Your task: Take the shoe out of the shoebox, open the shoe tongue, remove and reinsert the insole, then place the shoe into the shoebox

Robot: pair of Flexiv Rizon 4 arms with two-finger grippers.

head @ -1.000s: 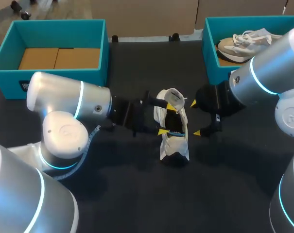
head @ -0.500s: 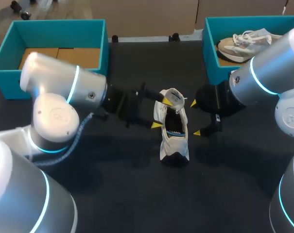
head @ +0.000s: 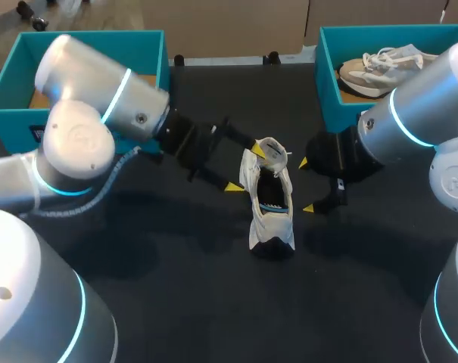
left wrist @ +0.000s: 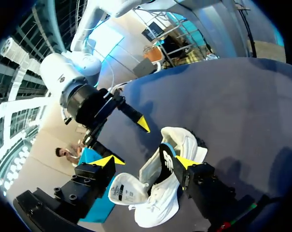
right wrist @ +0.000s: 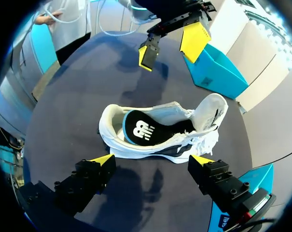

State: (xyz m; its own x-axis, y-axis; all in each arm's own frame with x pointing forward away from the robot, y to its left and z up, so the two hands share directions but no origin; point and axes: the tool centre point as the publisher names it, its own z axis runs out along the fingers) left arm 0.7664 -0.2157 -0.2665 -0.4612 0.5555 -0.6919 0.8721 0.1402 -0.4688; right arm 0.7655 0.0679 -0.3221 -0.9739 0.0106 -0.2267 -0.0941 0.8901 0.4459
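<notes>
Your white shoe (head: 270,200) stands mid-bench (head: 213,295), outside both teal boxes, its dark insole (right wrist: 143,129) showing. The left jaws are spread wide and hold nothing. One yellow fingertip (head: 257,152) is at the raised tongue, but you cannot tell if it touches. The right jaws gape empty just beside the shoe's far side. The left shoebox (head: 149,45) shows cardboard. The right shoebox (head: 327,76) holds a second shoe (head: 376,66), partly hidden by your right arm. Open bench lies nearer you.

The surface (head: 213,302) is a dark, matte black tabletop that fills most of the head view, its far edge running straight across. Diffuse overhead light lays soft, blurred shadows on it, without hard glare.
</notes>
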